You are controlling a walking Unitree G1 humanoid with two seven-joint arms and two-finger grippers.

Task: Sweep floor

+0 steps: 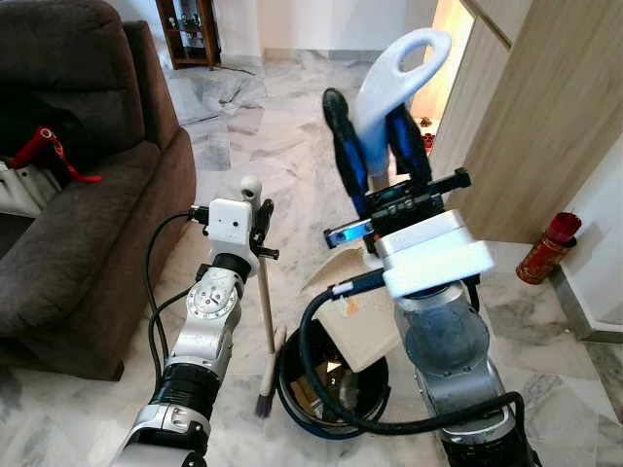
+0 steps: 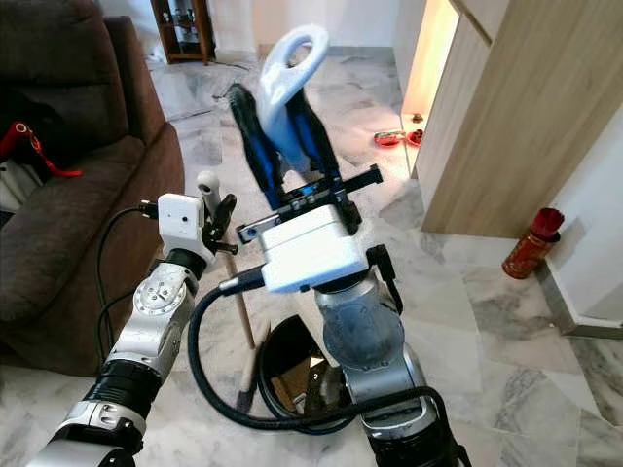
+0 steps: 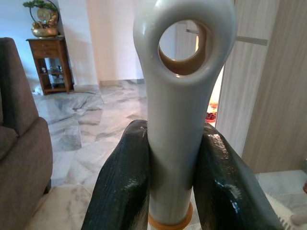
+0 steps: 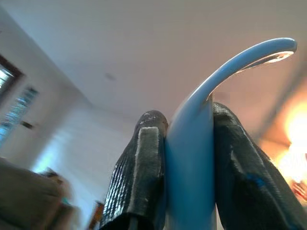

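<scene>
— Where's the brush?

— Near the middle, just left of centre. The brush (image 1: 265,326) stands almost upright: a slim wooden stick, a smooth pale-grey plastic cap with a round hole at the top, and dark bristles low down by the floor (image 1: 282,146). The left claw (image 3: 177,143) is clenched on that cap, its two glossy black fingers (image 3: 122,182) pressing it from either side, and an orange ring shows where the plastic meets the wood.

— And the other arm?

— The right claw (image 1: 375,136) is raised higher, to the right of the brush, and grips a second handle (image 1: 399,68), which is pale blue-white, glossy, flat and curving up into an oval loop. Its ribbed black fingers (image 4: 139,177) squeeze the flat shaft between them.

— Anything beneath it?

— A round black bin (image 1: 292,384) sits on the floor just right of the bristles, with a cream, flat-edged panel (image 1: 365,321) over its rim. I cannot tell whether that panel joins the looped handle, as the arm covers it.

— And the room around?

— Polished grey-veined marble tiles. A plush brown sofa (image 1: 88,204) fills the left, with a red strap (image 1: 39,146) on its seat. On the right are light wood-grain cabinet panels (image 1: 545,126), and a red cylindrical can (image 1: 545,248) stands at their foot. Far off on the left is a small dark wooden stand (image 1: 190,29).
</scene>
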